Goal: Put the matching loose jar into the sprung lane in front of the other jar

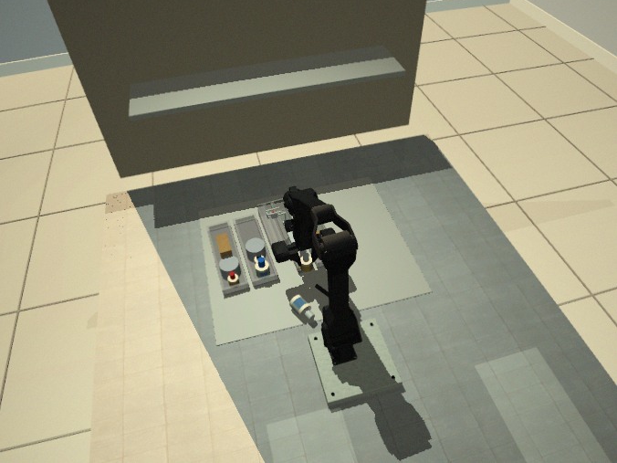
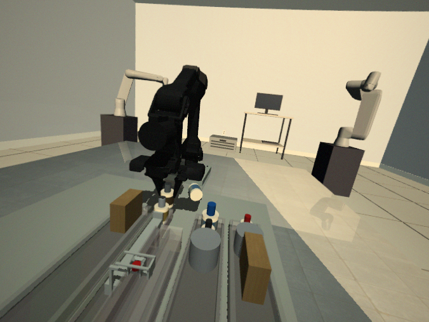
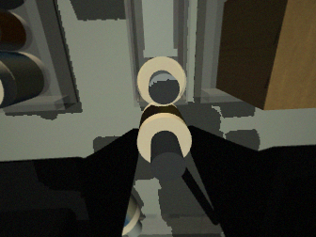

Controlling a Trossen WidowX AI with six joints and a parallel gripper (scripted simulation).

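Wrist view: black parallel-jaw gripper [image 3: 162, 159] clamped on cream grey-capped jar [image 3: 164, 140], upright, directly in line before matching cream jar [image 3: 161, 81] standing at grey sprung lane [image 3: 160, 25] front; lane axis runs straight ahead.

Matte black, bulky-jointed arm [image 1: 337, 277]

Exterior view: claw [image 2: 167, 187] clamping a grey-capped jar [image 2: 166, 194] just before the lane's matching jar [image 2: 162, 207].
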